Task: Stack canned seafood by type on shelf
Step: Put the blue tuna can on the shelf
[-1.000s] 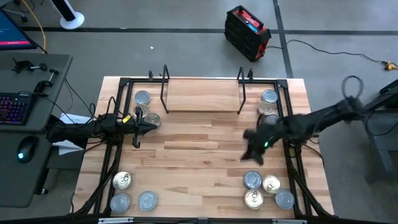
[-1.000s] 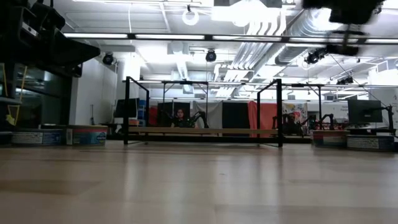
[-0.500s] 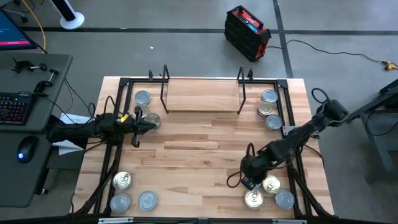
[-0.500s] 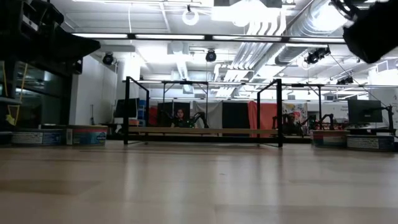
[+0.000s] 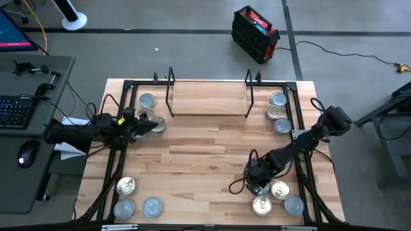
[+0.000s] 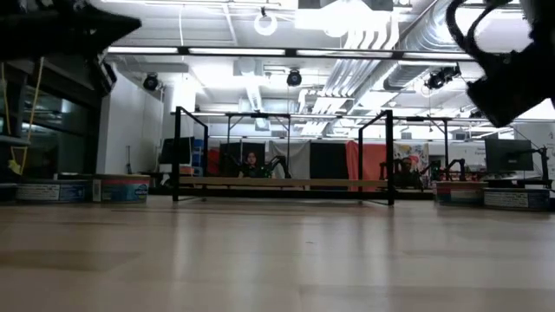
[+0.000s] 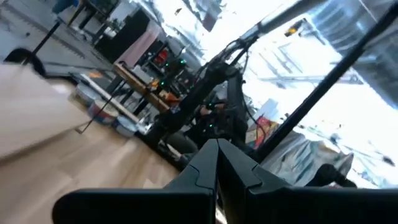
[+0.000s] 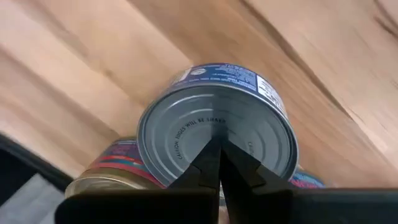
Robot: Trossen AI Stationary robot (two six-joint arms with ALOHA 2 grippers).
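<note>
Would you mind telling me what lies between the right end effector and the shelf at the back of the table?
In the high view, only bare wooden tabletop lies between the right end effector and the shelf; no tins sit on that stretch.

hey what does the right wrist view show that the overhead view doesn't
Only the right wrist view: the right gripper, fingers shut, right over a silver-lidded tin with a blue label and embossed lid lettering. Only the high view: the whole table, the shelf, the other tin groups, and the left gripper by the far-left tins. Both show the near-right cluster and the wooden tabletop.
</note>
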